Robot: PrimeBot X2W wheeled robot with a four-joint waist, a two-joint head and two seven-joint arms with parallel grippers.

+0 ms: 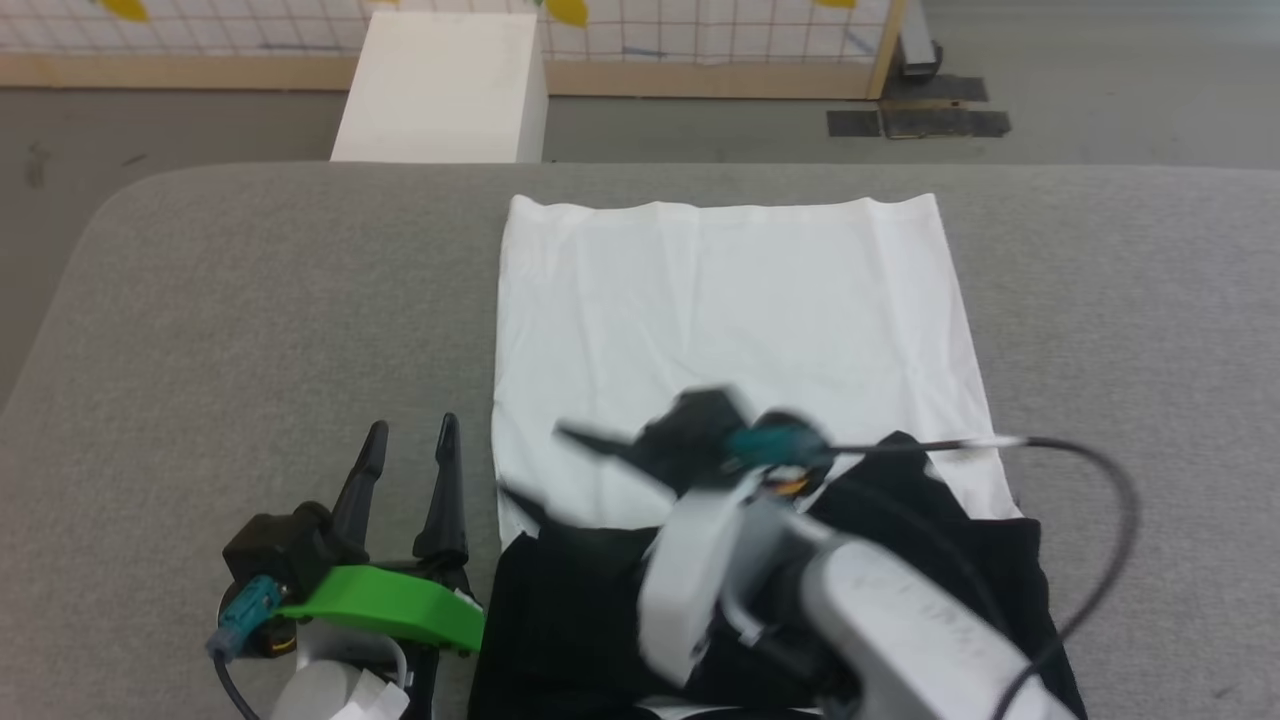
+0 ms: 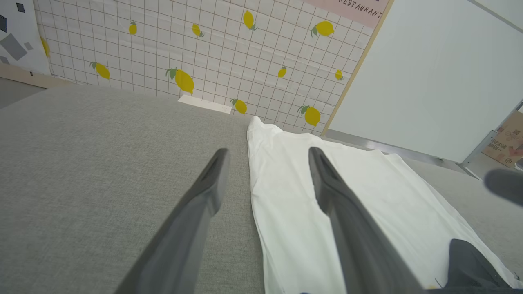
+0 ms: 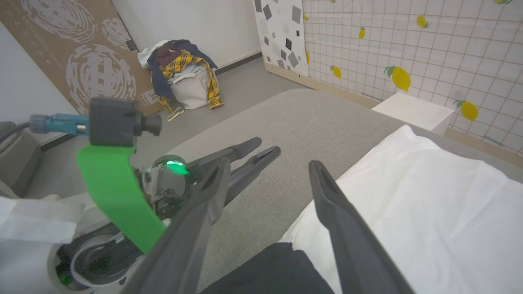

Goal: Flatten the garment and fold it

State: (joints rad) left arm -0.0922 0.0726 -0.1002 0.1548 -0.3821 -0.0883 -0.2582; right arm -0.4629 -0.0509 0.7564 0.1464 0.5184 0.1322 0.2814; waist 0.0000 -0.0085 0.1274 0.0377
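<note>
Garment (image 1: 720, 300) lies under right gripper (image 1: 530, 462), spread wide and empty; left gripper (image 1: 412, 430) likewise, beside it.

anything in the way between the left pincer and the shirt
Nothing visible. The left pincer is open just beside the garment's left edge, with a narrow strip of bare grey surface between them. The right pincer is over the garment's near black part, jaws apart, not across that path.
</note>
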